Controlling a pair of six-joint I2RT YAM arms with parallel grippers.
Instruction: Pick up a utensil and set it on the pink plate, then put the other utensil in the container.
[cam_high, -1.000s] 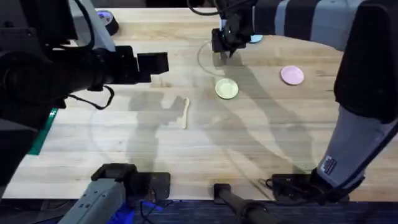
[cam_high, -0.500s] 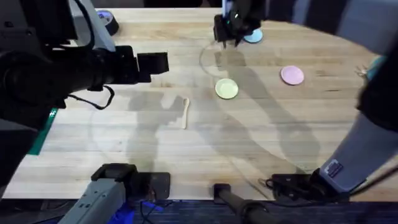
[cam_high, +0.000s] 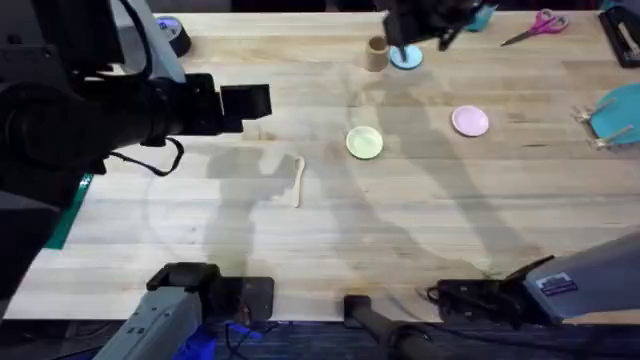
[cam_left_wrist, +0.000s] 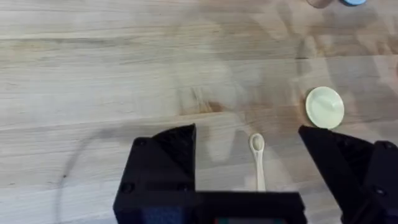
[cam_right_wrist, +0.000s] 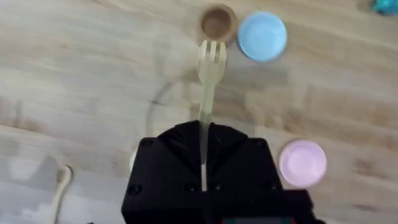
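Wrist views: right pincer (cam_right_wrist: 203, 177) clamps the small light wooden fork (cam_right_wrist: 208, 81); left pincer (cam_left_wrist: 249, 168) gapes wide above the slim wooden spoon (cam_left_wrist: 257, 162).

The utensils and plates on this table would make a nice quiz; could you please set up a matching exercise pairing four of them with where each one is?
Things:
1. fork
2. spoon
3. pink plate
4. container

Places or states:
A. lying flat on the table, left of the yellow-green plate
B. standing right beside the light blue plate
C. gripped by the right gripper, tines pointing away from it
D. bare, on the table to the right of the yellow-green plate

Pairs: 1-C, 2-A, 3-D, 4-B
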